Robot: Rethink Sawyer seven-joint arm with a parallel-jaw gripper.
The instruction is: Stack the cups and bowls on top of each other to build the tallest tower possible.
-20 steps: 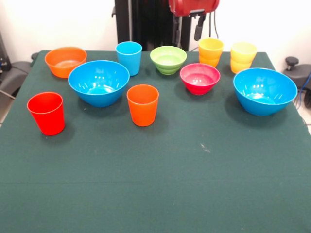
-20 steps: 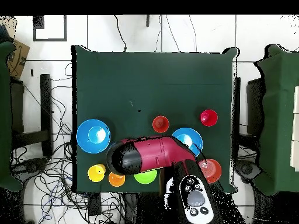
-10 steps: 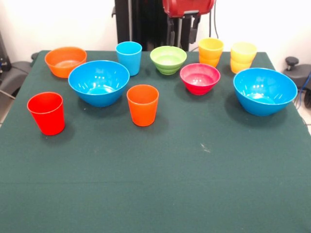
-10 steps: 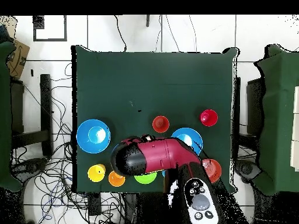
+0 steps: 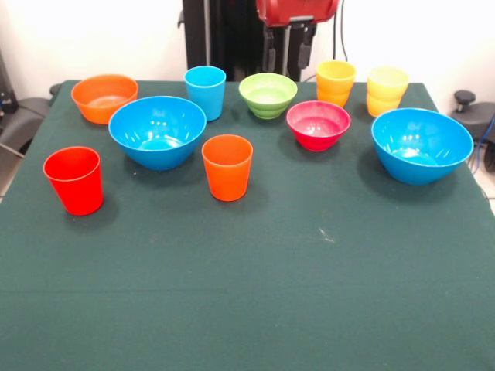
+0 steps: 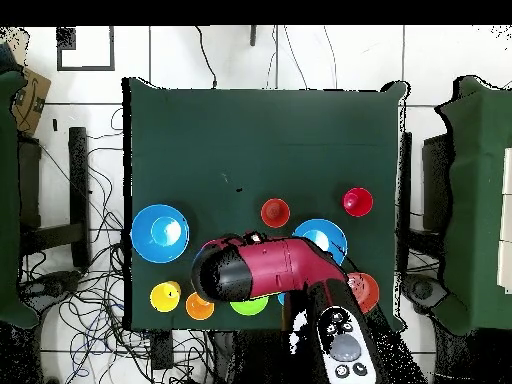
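Nothing stacked yet. Arm [image 6: 265,268] high over green bowl [image 5: 267,94]; end effector state can't tell. Pick blue bowl [image 5: 157,130] as base, descend centred.

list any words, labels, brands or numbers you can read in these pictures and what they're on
None can be read.
The cups and bowls are plain, with no print.
A cardboard box beside the table in the overhead view carries a dark mark, too small to read.

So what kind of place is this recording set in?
Probably a robotics lab: a table under a dark green cloth, loose cables across a tiled floor, and a red robot arm above plastic cups and bowls.
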